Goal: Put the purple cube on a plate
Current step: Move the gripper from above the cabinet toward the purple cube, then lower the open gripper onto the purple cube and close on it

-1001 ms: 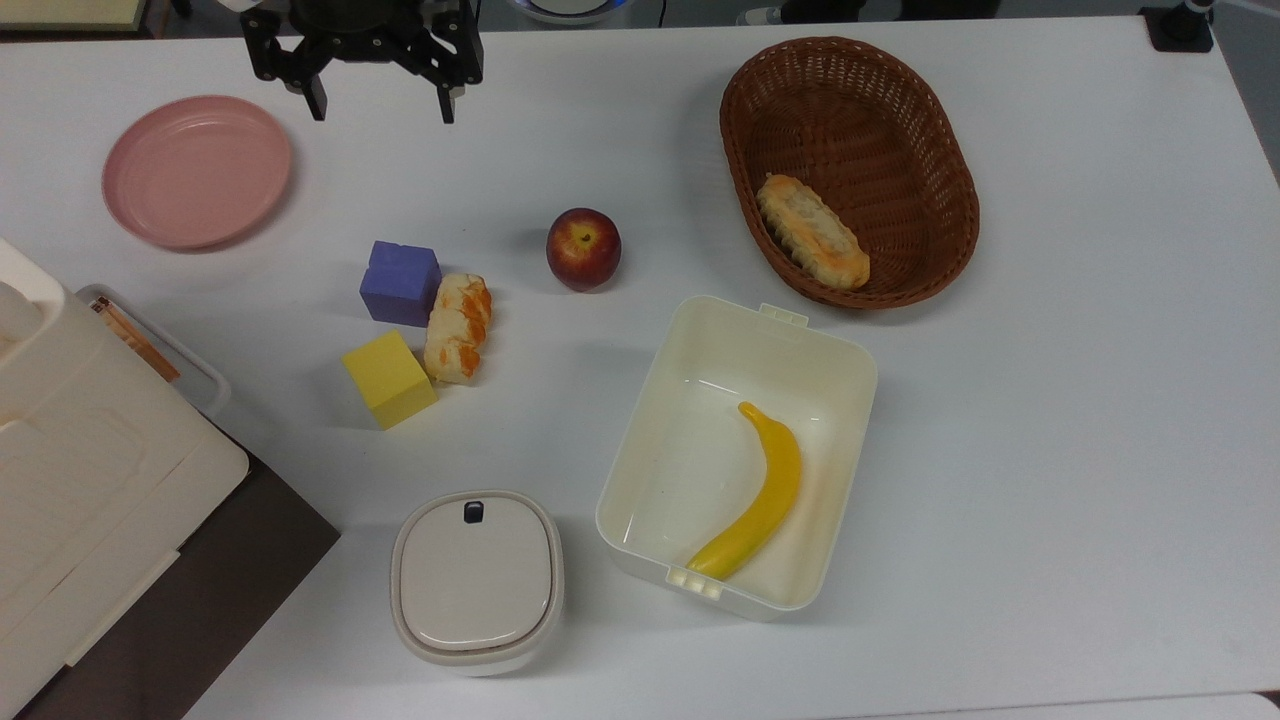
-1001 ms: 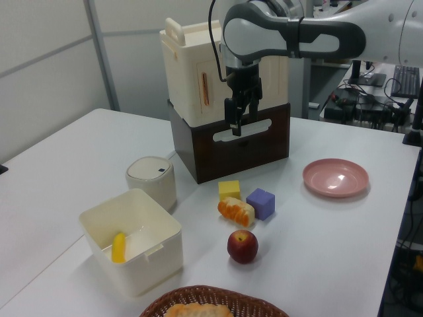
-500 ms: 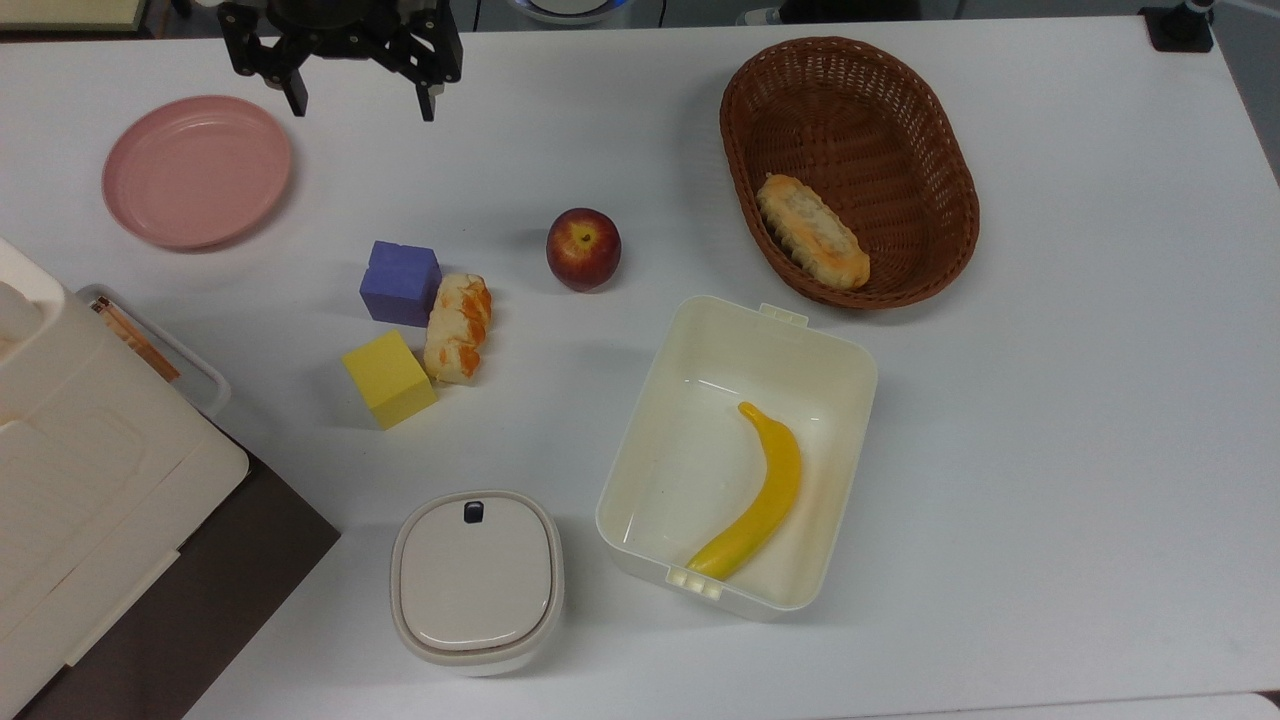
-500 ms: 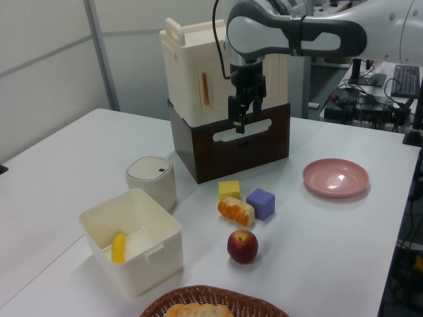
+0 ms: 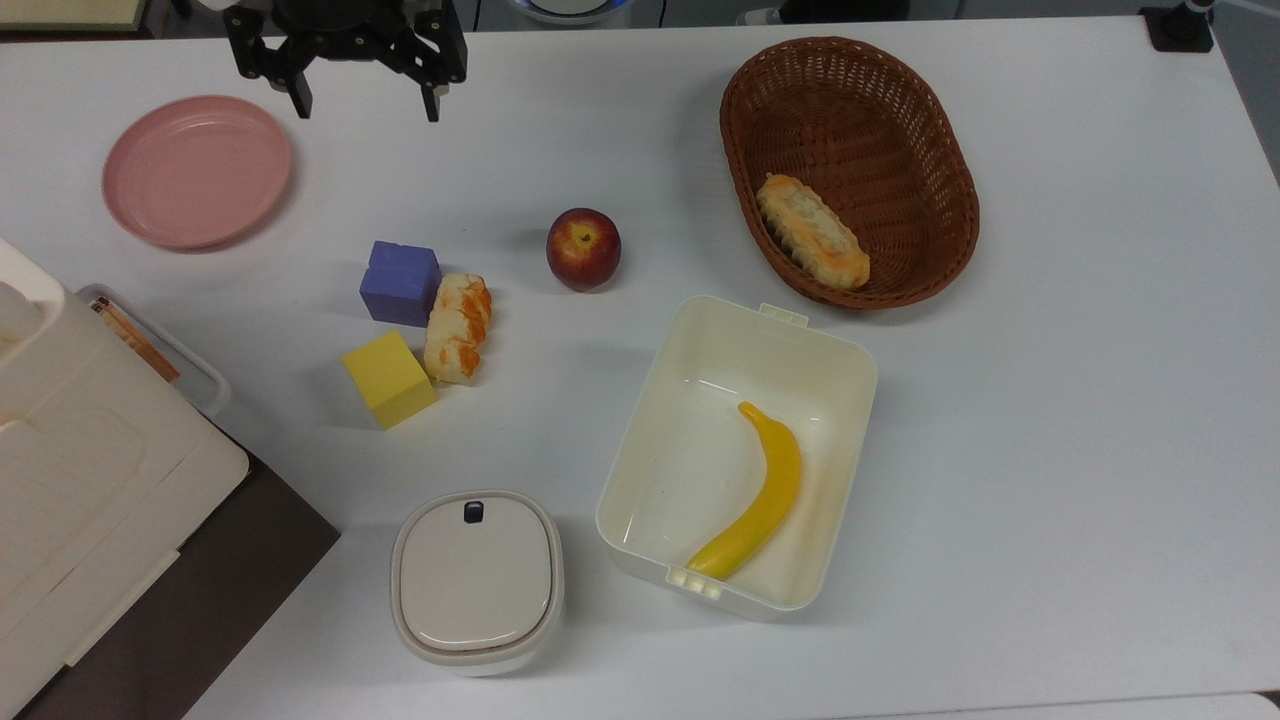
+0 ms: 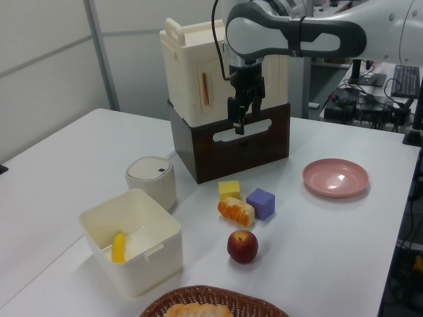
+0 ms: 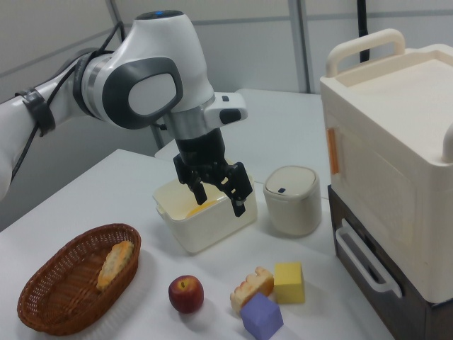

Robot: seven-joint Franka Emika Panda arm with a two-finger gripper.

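The purple cube (image 5: 400, 283) (image 6: 260, 203) (image 7: 261, 316) rests on the white table, touching a piece of orange-striped bread (image 5: 458, 327). In the top view the pink plate (image 5: 197, 170) (image 6: 335, 177) lies up and to the left of the cube, with nothing on it. My gripper (image 5: 364, 102) (image 6: 236, 125) (image 7: 218, 200) hangs open and empty high above the table, at the top view's upper edge between plate and cube. It is well apart from both.
A yellow cube (image 5: 389, 379) sits just below the purple one. An apple (image 5: 583, 248), a wicker basket (image 5: 850, 70) with bread, an open cream box (image 5: 840, 360) holding a banana, a lidded white pot (image 5: 476, 582) and a large cream-and-brown case (image 5: 90, 500) stand around.
The gripper has stayed nearly still. The objects on the table have not moved.
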